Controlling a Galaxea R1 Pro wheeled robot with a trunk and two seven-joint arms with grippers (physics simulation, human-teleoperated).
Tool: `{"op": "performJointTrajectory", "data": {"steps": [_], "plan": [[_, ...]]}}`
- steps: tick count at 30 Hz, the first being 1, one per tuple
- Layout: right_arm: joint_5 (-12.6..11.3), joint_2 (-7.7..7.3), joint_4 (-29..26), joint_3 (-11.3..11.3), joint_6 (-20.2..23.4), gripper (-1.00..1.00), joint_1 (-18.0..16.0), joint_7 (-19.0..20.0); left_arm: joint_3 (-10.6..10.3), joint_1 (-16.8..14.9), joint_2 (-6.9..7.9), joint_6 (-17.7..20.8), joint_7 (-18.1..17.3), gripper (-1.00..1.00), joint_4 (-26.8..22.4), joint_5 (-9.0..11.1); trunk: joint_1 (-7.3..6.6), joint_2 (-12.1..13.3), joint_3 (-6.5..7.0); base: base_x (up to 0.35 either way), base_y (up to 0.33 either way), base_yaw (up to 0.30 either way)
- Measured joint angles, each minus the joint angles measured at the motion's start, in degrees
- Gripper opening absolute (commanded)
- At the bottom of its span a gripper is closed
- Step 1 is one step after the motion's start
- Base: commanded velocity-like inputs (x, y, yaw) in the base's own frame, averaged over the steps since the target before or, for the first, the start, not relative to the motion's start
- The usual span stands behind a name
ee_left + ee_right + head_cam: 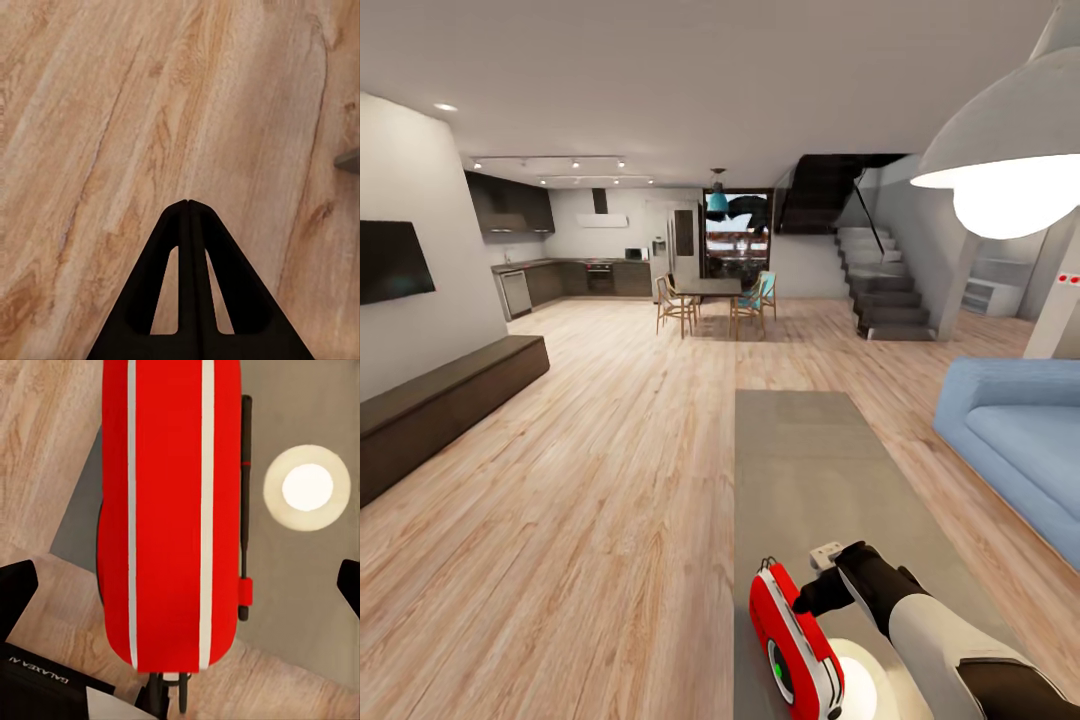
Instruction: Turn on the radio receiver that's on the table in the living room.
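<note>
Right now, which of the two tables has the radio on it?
The low grey-beige coffee table beside the blue sofa, with the red radio at its near end; the dark dining table stands far off among chairs.

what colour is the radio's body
Red with white stripes, clearest in the right wrist view: radio.

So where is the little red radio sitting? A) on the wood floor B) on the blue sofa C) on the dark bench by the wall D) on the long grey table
D: in the head view the red radio stands on the near end of the long grey table, with the right tool right beside it and the blue sofa off to the side.
</note>
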Motion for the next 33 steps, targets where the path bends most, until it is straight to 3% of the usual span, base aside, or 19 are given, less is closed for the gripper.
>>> {"op": "performJointTrajectory", "data": {"steps": [14,19,24,26,33], "plan": [[-0.08,0.08,0.0,-0.4,-1.12,1.0,0.02,-2.54,-0.04,0.0,0.0,0.0,0.01,-1.0,0.0,0.0,-3.08,5.61,2.51,0.0,0.0,0.0],[-0.5,0.09,0.08,-0.54,-9.62,1.0,0.0,-2.29,-0.05,0.0,0.0,-0.07,0.04,-1.0,0.0,0.0,-4.17,7.62,3.41,0.0,0.0,0.0],[-0.57,0.12,-1.35,-0.73,-11.49,1.0,0.0,-1.86,-0.07,0.0,0.0,-0.09,0.08,-1.0,0.0,0.0,-5.27,9.62,4.31,0.0,0.003,0.0],[-1.79,0.27,-6.92,-0.79,-11.64,1.0,-0.01,-1.74,-0.05,0.0,0.0,-0.15,0.09,-1.0,0.0,0.0,-5.71,10.43,4.67,0.0,0.076,0.0],[-6.45,0.35,-11.54,-0.85,-11.69,1.0,0.0,-1.96,0.0,0.0,-0.04,-0.24,0.09,-1.0,0.0,0.0,-7.25,13.23,5.93,0.0,0.253,0.0]]}}
